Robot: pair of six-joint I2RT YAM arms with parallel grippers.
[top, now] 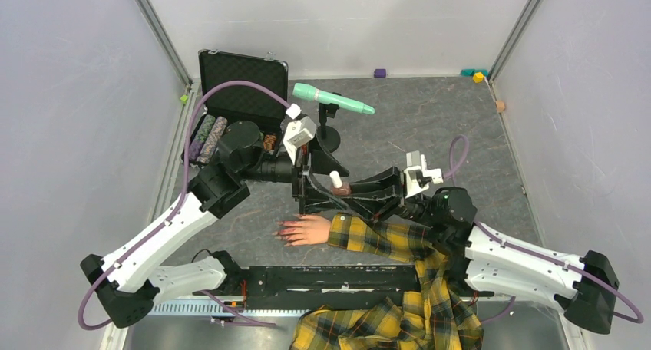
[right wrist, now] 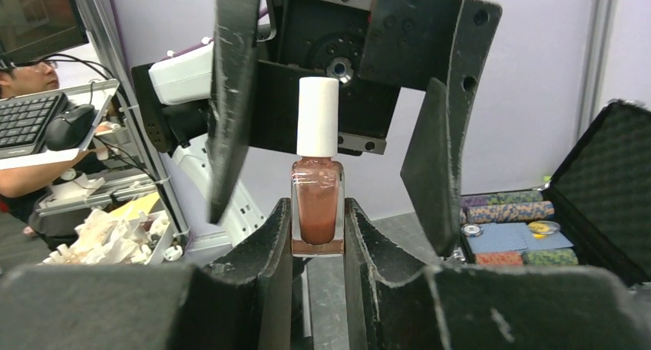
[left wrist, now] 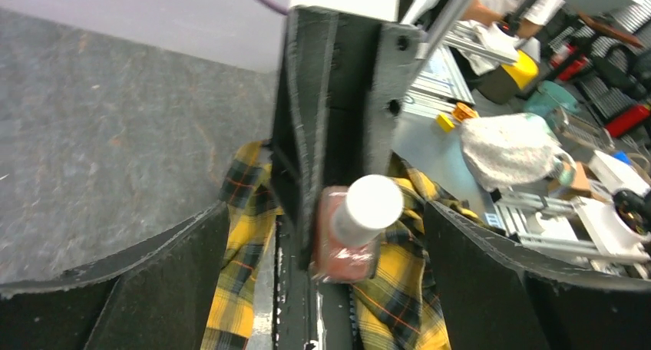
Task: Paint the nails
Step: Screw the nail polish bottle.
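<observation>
Here the nails (top: 283, 232) lie near the right claw (right wrist: 317, 219) clamping the bottle (right wrist: 317, 189), left claw (left wrist: 322, 216) splayed wide.

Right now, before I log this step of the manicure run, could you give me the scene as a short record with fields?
Right pincer: shut on the polish bottle, held upright
Left pincer: open, jaws either side of the white cap, clear of it
Cap: on the bottle
Mannequin hand: lying on the table, below the bottle in the top view
nails: glossy red-pink
</observation>
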